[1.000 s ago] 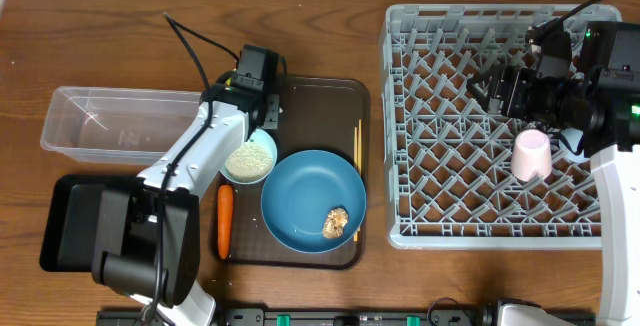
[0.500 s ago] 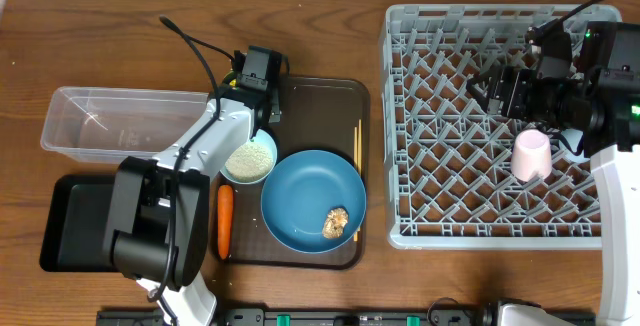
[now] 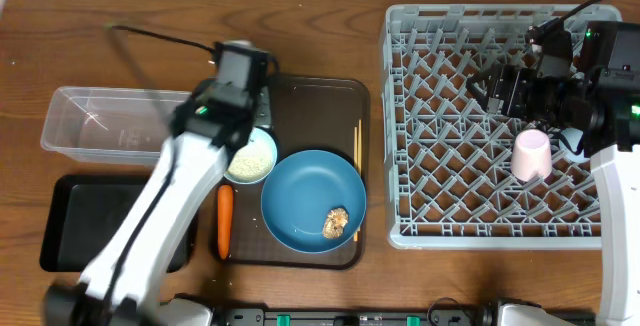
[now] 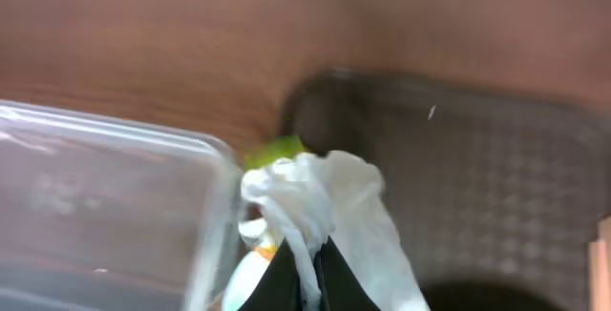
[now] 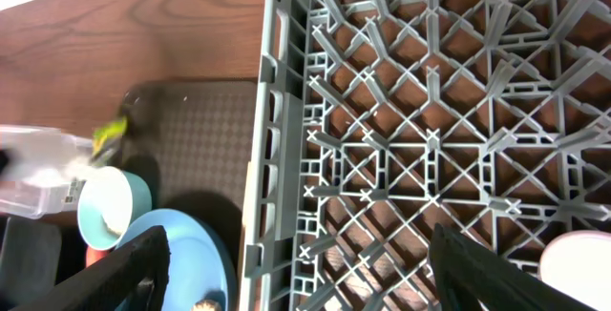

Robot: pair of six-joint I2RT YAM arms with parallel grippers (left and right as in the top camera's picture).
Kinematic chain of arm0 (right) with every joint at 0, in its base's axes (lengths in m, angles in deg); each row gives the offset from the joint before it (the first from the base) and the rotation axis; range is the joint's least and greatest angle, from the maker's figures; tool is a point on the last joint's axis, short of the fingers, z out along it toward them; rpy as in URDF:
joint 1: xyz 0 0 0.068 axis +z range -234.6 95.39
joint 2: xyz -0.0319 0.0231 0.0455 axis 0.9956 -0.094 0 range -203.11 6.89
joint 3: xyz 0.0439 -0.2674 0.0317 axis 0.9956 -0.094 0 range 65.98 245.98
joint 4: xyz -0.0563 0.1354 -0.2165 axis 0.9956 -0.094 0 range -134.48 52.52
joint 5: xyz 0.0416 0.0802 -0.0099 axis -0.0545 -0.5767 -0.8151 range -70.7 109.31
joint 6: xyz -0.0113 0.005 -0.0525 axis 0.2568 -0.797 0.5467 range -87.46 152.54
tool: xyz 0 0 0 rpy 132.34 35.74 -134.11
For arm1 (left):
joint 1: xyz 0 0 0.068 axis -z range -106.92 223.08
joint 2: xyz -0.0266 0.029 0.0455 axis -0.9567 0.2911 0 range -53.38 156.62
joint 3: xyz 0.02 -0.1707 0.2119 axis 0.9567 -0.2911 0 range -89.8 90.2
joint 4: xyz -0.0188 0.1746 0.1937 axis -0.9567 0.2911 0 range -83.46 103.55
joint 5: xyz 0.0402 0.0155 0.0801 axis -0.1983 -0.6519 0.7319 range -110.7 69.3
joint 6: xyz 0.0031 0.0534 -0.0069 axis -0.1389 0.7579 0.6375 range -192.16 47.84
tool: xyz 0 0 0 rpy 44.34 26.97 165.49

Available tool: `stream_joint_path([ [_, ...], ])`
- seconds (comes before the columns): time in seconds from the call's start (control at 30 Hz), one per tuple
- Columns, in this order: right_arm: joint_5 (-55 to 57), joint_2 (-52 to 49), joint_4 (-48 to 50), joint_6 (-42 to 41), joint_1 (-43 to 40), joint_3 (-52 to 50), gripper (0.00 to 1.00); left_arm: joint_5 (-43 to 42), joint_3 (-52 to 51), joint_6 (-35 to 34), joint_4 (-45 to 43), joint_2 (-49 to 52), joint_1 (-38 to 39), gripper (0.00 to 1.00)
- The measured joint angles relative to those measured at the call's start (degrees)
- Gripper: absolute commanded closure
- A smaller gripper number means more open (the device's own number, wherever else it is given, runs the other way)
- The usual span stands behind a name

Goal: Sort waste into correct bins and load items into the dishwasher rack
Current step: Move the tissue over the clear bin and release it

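Observation:
In the left wrist view my left gripper (image 4: 307,252) is shut on the crumpled white tissue (image 4: 325,196), with the yellow-green wrapper (image 4: 277,149) just behind it. It hangs between the clear tub's corner (image 4: 115,187) and the brown serving tray (image 4: 458,158). From overhead the left arm (image 3: 215,116) is blurred and hides the tissue. My right gripper (image 5: 301,259) stands open over the grey rack (image 3: 440,116), nothing between its fingers. A pink cup (image 3: 530,154) stands upside down in the rack.
On the brown serving tray (image 3: 320,96) lie a bowl of rice (image 3: 250,158), a blue plate (image 3: 313,200) with a brown lump (image 3: 335,222), a carrot (image 3: 225,220) and chopsticks (image 3: 356,166). The clear tub (image 3: 100,121) and black tray (image 3: 80,221) sit at the left.
My left gripper has shut on the tissue, and the left arm has swung, its wrist shifting a little left. The right arm has not moved.

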Motion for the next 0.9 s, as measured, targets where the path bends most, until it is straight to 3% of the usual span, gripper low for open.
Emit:
stream_joint_path([
  [0.17, 0.00, 0.00, 0.61, 0.00, 0.00, 0.00, 0.19, 5.51, 0.87, 0.00, 3.39, -4.44, -2.80, 0.94],
  [0.53, 0.00, 0.00, 0.85, 0.00, 0.00, 0.00, 0.18, 10.10, 0.85, 0.02, 0.50, 1.14, -13.14, 0.93],
  [0.6, 0.00, -0.02, 0.83, 0.00, 0.00, 0.00, 0.19, 9.77, 0.85, 0.07, -0.24, 3.02, -15.43, 0.83],
  [0.63, 0.00, -0.02, 0.81, 0.02, 0.00, 0.00, 0.18, 9.11, 0.85, 0.15, -0.24, 4.13, -16.41, 0.72],
  [0.73, 0.00, -0.04, 0.83, 0.00, 0.00, 0.00, 0.18, 6.91, 0.79, 0.11, 0.46, 6.67, -17.57, 0.57],
  [0.9, 0.00, -0.04, 0.85, 0.00, 0.00, 0.00, 0.17, 3.32, 0.59, 0.28, -1.66, 6.51, -15.30, 0.53],
])
